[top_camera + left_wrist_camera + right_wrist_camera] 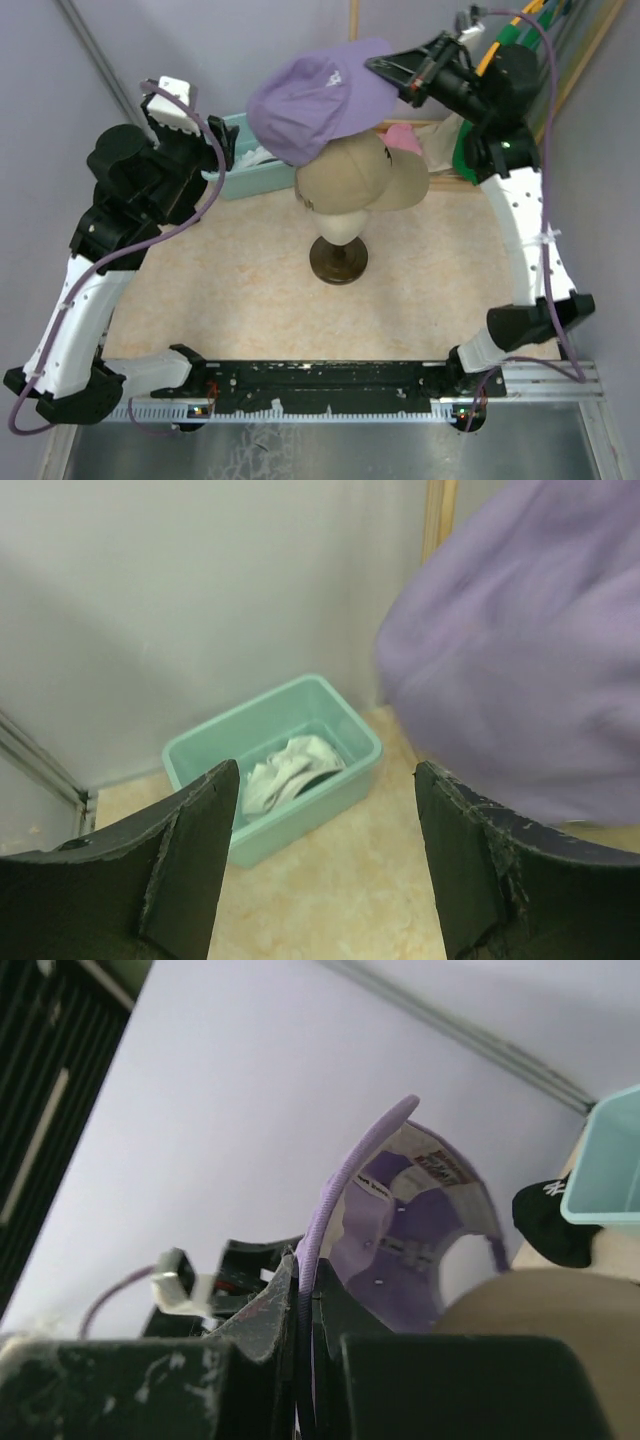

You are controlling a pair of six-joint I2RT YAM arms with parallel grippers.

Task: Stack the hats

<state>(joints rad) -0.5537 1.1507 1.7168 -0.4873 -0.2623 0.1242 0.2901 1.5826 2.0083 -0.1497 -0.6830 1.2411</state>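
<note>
My right gripper (388, 72) is shut on the brim of the purple hat (310, 95), holding it in the air above and to the left of the tan hat (352, 180). The tan hat sits on a head-shaped stand (338, 258). In the right wrist view the purple brim (345, 1190) runs between my closed fingers (270, 1305), and the hat's inside faces the camera. My left gripper (225, 148) is open and empty beside the purple hat (520, 660). A white hat (285, 770) lies in the teal bin (330, 815). A black hat (545, 1222) shows next to the bin (610, 1170).
The teal bin (245, 180) stands at the back left against the wall. A pink cloth (405, 138) and something green (462, 155) lie at the back right behind the stand. Walls close in on the left, the back and the right.
</note>
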